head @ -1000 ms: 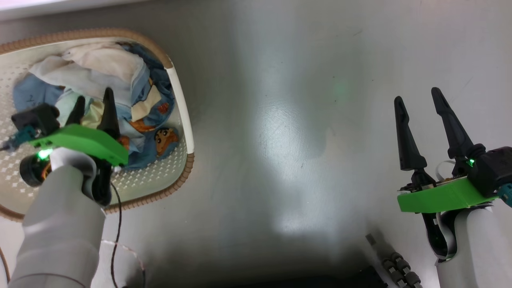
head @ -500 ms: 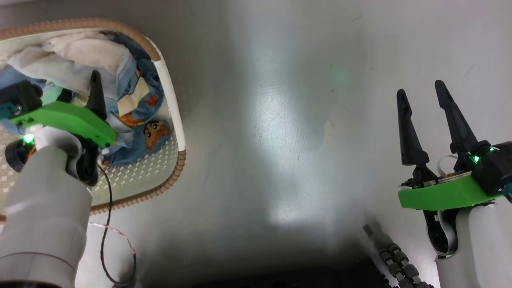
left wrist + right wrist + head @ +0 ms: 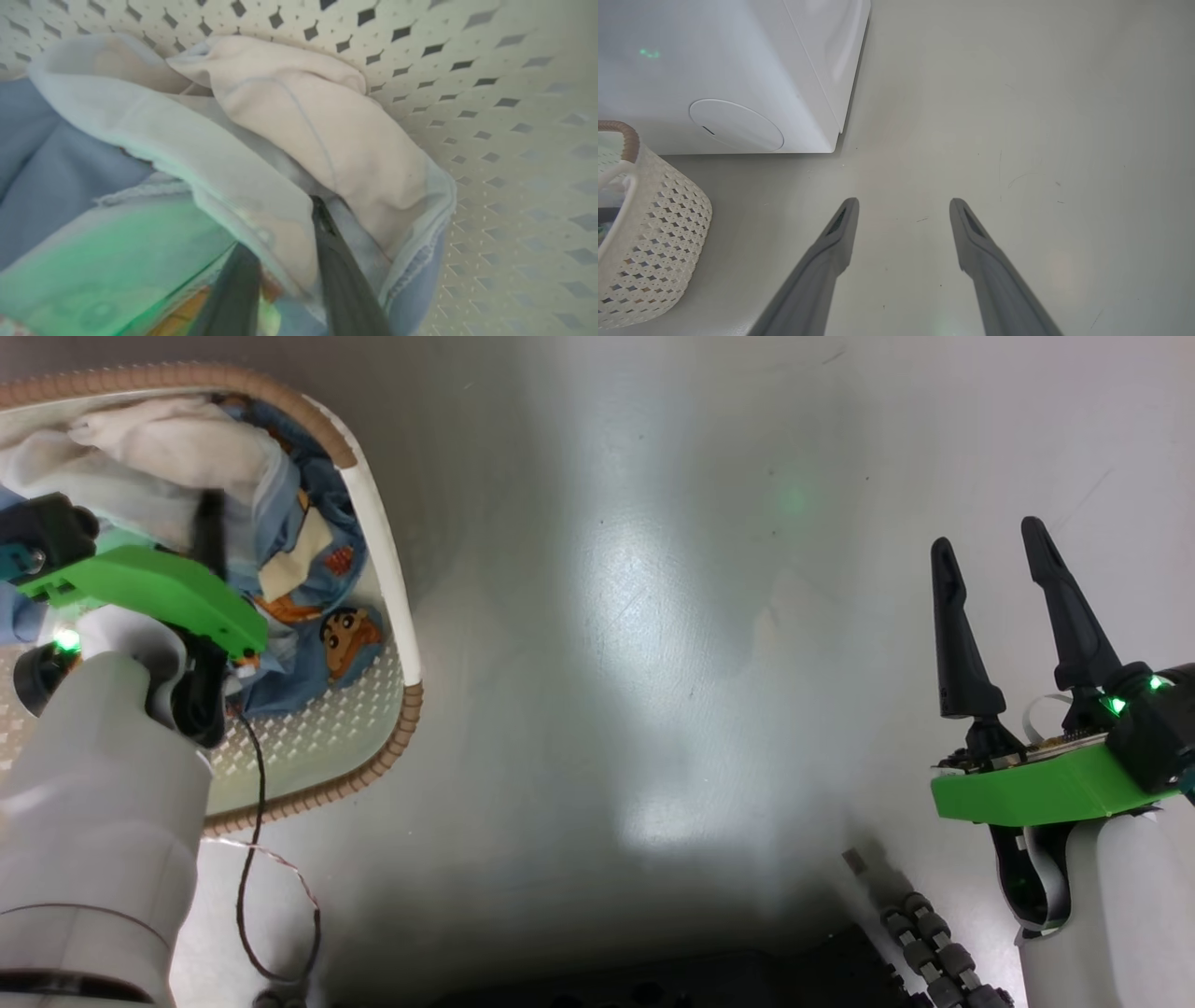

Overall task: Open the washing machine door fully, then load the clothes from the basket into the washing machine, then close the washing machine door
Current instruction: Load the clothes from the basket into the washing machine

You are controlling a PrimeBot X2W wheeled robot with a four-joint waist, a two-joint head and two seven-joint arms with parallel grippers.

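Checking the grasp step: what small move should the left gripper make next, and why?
Probably close the left gripper firmly: its fingers straddle a fold of the clothes in the basket, grip not clearly tight. The right gripper stands open.

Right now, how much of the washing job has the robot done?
Done: I can't tell if the door is open. In hand: the left gripper is down in the basket, fingers either side of a pale fold of the clothes. Left: the pile lies in the basket, so more loading, then closing the door. The right gripper hangs open over the floor.
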